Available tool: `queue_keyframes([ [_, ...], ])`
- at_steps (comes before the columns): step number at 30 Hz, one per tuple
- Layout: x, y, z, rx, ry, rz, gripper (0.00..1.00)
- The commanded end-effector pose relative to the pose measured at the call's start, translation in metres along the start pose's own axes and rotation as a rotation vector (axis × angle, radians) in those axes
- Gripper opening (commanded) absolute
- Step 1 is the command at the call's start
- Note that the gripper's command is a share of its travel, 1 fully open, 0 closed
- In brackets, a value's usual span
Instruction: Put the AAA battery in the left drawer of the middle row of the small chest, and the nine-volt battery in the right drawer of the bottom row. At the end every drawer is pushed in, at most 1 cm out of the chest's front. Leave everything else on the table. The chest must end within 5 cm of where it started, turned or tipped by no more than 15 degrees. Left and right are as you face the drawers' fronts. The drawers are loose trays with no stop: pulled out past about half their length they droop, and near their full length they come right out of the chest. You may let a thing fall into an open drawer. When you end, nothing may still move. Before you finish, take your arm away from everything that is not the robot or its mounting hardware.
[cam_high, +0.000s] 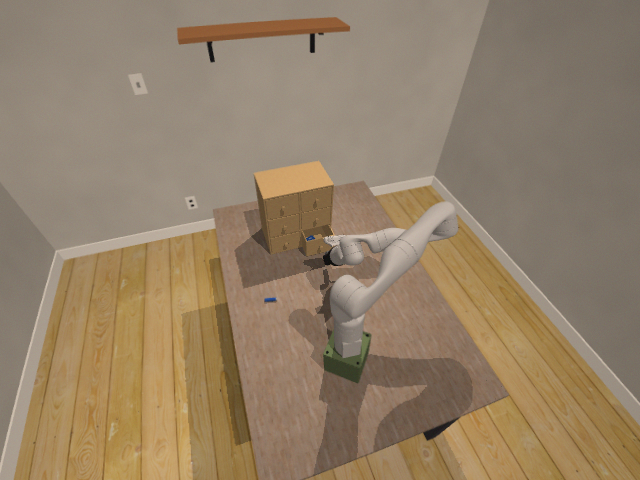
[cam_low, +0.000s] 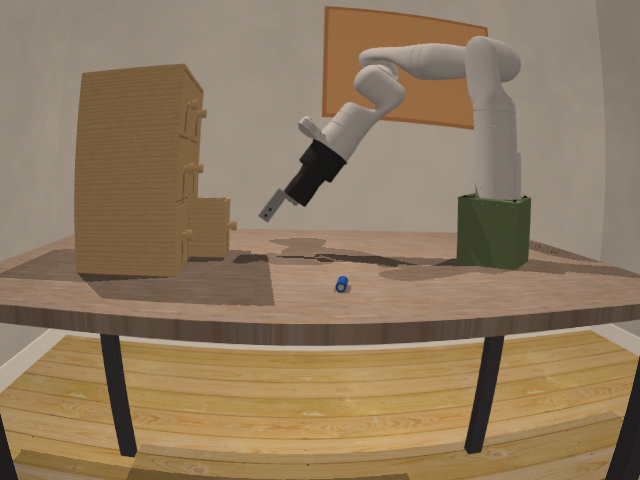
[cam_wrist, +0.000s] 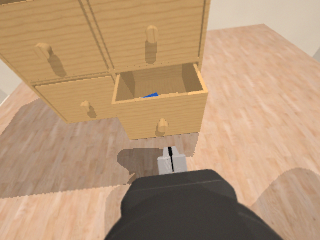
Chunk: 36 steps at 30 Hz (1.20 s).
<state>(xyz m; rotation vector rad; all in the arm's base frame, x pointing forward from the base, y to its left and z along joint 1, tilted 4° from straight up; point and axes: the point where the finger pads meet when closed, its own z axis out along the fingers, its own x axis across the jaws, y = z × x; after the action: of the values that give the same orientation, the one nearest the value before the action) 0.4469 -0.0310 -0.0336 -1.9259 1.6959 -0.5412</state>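
The black two-finger gripper (cam_wrist: 171, 161) hangs in the air just in front of the small light-wood six-drawer chest (cam_high: 293, 180), fingers pressed together on nothing. The chest's bottom-right drawer (cam_wrist: 162, 116) stands pulled out, a blue object (cam_wrist: 151, 94) lying inside; other drawers are in. A small blue cylindrical battery (cam_low: 341, 284) lies on the wooden table (cam_low: 465, 310), well apart from the chest.
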Motion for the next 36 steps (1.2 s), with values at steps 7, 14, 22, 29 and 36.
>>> queue_keyframes([
  [7,-0.0053,0.0033,0.0128,-0.006,-0.01,0.006,0.0],
  [14,-0.0053,0.0033,0.0128,-0.006,-0.01,0.006,0.0],
  [22,-0.0053,0.0033,0.0128,-0.006,-0.01,0.006,0.0],
  [29,-0.0053,0.0033,0.0128,-0.006,-0.01,0.006,0.0],
  [36,-0.0052,0.0028,0.0126,-0.006,-0.01,0.006,0.0],
])
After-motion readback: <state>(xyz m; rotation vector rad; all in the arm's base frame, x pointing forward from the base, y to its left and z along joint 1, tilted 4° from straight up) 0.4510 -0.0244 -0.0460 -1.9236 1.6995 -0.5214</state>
